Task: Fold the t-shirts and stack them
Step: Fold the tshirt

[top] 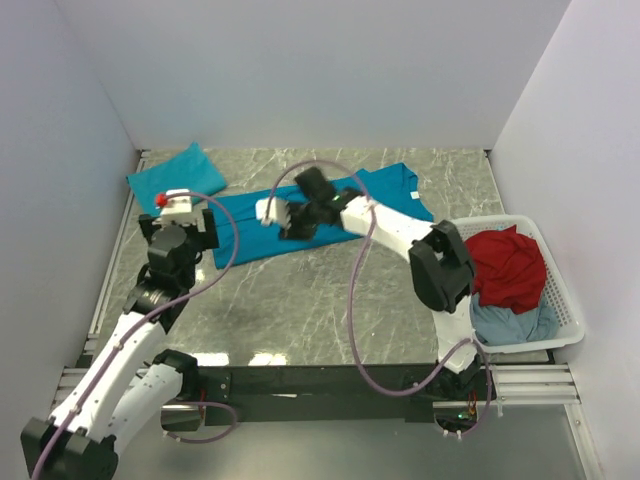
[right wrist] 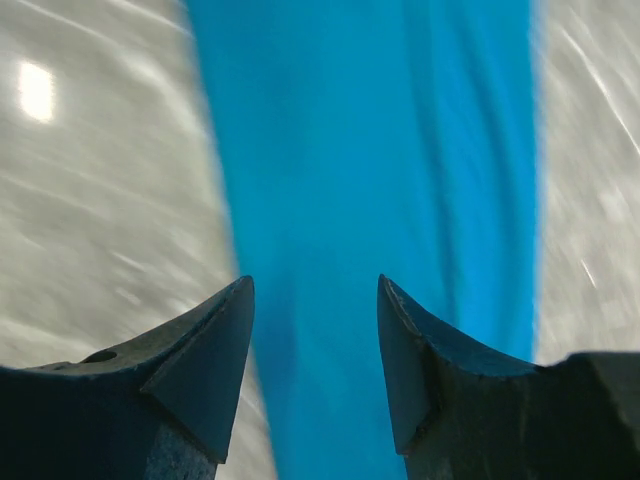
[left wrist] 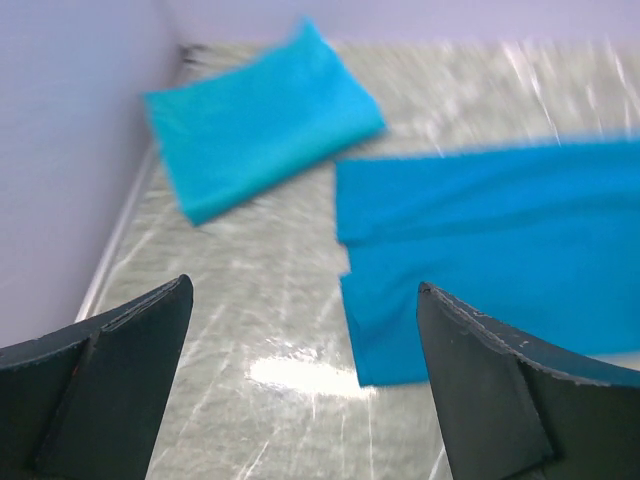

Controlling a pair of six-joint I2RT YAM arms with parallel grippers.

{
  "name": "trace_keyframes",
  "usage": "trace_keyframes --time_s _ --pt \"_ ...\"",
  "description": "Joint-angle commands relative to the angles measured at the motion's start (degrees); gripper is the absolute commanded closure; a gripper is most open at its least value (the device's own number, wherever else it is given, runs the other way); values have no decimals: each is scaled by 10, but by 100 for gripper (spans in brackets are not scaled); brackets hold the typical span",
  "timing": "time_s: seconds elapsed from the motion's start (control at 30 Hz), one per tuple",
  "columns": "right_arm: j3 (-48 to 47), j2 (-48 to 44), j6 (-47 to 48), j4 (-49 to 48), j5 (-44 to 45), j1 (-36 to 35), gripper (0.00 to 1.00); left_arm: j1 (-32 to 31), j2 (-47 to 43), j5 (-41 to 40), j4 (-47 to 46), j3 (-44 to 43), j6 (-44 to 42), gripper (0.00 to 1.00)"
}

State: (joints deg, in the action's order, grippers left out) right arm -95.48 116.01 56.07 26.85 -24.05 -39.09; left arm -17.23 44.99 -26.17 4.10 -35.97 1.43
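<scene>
Mid-fold stage. The working t-shirt [top: 390, 192], bright teal, lies flat as a long narrow strip with its sides turned in. It stretches away from the white basket [top: 560, 300] toward the left. The cloth looks smooth, with one lengthwise crease visible in the left wrist view. A second teal t-shirt [top: 175, 178], already a compact folded rectangle, lies right beside the strip's far end from the basket.

The right gripper [right wrist: 315, 290] hovers over the strip, jaws apart and holding nothing. The left gripper [left wrist: 305, 295] hangs wide open and empty near the strip's end farthest from the basket.

The next move is probably a crosswise fold: pinch one end and carry it over the other. The basket holds a red garment [top: 508, 265] and a grey-blue garment [top: 510, 322].
</scene>
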Motion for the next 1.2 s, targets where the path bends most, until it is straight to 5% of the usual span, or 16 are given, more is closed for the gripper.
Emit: trace_keyframes --time_s 0.0,0.27,0.63,0.73,1.0,1.17 --pt "38 5 24 -12 10 -71 41 -1 -46 -113 -15 -20 67 1" --pt "1 82 -34 -101 190 -151 41 -1 -115 -136 -37 10 63 1" --pt "-56 151 -47 -101 240 -155 44 -1 -123 -102 -37 6 60 2" --pt "-66 165 -49 -93 240 -155 50 -1 -127 -93 -37 10 54 2" --pt "-64 162 -58 -59 221 -152 97 -1 -124 -74 -32 7 49 2" --pt "48 50 -19 -30 129 -157 100 -1 -126 -58 -29 7 47 2"
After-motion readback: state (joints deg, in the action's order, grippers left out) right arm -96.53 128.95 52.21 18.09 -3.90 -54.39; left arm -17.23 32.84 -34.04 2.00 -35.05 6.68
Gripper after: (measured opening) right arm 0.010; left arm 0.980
